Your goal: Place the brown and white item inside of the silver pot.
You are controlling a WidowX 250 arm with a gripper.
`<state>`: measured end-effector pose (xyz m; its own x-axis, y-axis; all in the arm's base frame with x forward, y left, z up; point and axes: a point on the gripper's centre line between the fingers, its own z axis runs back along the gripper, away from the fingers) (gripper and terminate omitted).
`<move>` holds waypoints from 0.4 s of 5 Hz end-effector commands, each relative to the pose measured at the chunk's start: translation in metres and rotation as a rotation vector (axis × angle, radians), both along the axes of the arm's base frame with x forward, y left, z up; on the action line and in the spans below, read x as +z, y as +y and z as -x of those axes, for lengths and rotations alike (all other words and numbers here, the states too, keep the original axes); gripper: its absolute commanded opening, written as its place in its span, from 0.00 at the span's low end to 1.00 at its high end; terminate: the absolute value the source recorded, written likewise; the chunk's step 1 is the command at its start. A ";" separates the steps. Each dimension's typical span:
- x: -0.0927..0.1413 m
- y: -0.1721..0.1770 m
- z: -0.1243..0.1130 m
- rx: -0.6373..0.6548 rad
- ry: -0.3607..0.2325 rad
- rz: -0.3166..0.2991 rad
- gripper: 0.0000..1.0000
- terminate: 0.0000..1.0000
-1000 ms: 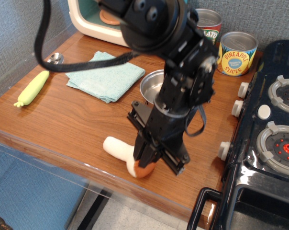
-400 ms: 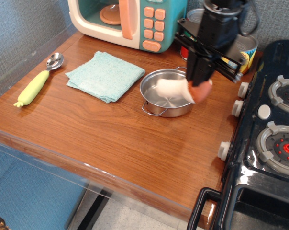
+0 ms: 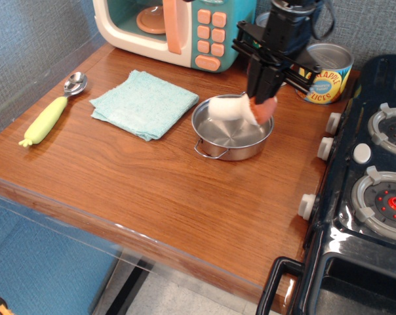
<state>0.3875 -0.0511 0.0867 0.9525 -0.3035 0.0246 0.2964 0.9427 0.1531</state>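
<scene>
1. We see the gripper [image 3: 262, 104] hanging over the back right part of the silver pot [image 3: 231, 128], its black fingers clamped on the brown and white item [image 3: 240, 109].
2. The item is a toy mushroom held on its side: the cream stem points left and the reddish-brown cap sits between the fingers, partly hidden by them.
3. The mushroom is over the pot's opening, above the rear of the bowl; we cannot tell whether it touches the rim or the floor of the pot.
4. The pot stands on the wooden table [image 3: 139, 190], a wire loop handle showing at its front left edge; as far as we can see, nothing lies in the pot.
5. Just left of the pot lies a folded teal cloth [image 3: 144, 103], close to the pot's rim.
6. Farther left, near the table's edge, lies a spoon [image 3: 52, 111] with a yellow handle and a silver bowl, well apart from the pot.
7. Behind the cloth stands a toy microwave [image 3: 168, 29] in cream and teal with orange buttons.
8. Behind and to the right of the arm we see a pineapple can [image 3: 328, 73]; another can is mostly hidden by the arm.
9. A black toy stove [image 3: 368, 177] fills the right side, its knobs facing the table.
</scene>
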 end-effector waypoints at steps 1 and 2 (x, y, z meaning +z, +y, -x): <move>0.029 0.009 0.000 -0.006 -0.051 0.002 1.00 0.00; 0.037 0.012 0.008 -0.014 -0.057 0.020 1.00 0.00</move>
